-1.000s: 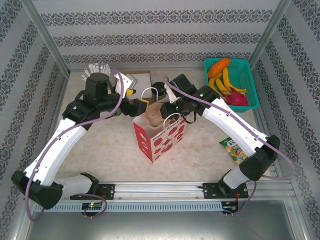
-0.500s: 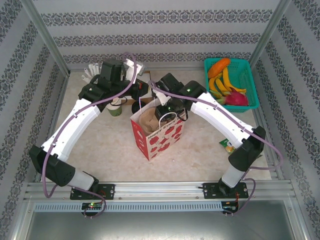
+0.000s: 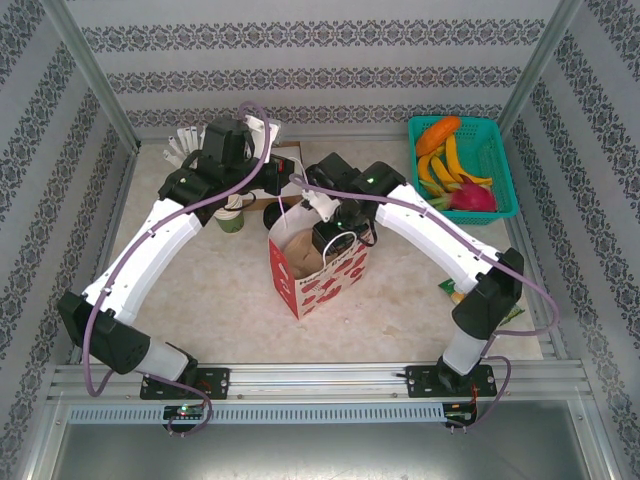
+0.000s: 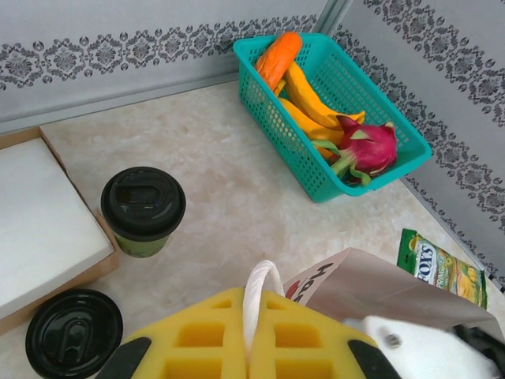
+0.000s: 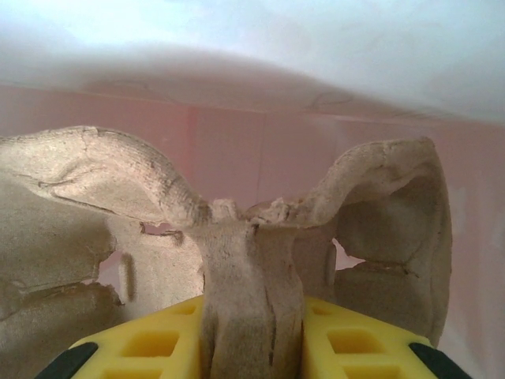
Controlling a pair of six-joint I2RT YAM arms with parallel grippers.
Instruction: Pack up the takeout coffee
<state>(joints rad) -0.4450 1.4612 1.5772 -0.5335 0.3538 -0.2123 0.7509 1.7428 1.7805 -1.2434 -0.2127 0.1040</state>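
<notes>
At the far left of the left wrist view, a shallow brown box [image 4: 47,229] holding something white is seen, with a loose black lid [image 4: 73,333] lying at its near corner. The coffee [image 4: 143,211] is stood upright on the table just beside the box, its black lid on, outside the bag and apart from both grippers. The left gripper [image 4: 251,335] is closed, its yellow pads [image 4: 197,343] pinched together on the bag's white handle [image 4: 265,276], which is looped up between them. The bag [image 3: 310,282], white with red print, is stood open-topped at mid-table between the two arms. The right gripper [image 3: 336,236] is lowered into the bag's mouth; in the right wrist view its pads [image 5: 138,347] are clamped on the central ridge of a brown pulp carrier [image 5: 118,181], with the bag's reddish inner wall seen behind. To the right, a teal basket [image 4: 301,147] is set in the far corner, filled with a carrot [image 4: 278,57], yellow fruit and a pink dragon fruit [image 4: 371,146]. A green packet [image 4: 438,264] is laid flat on the table near the right edge.
</notes>
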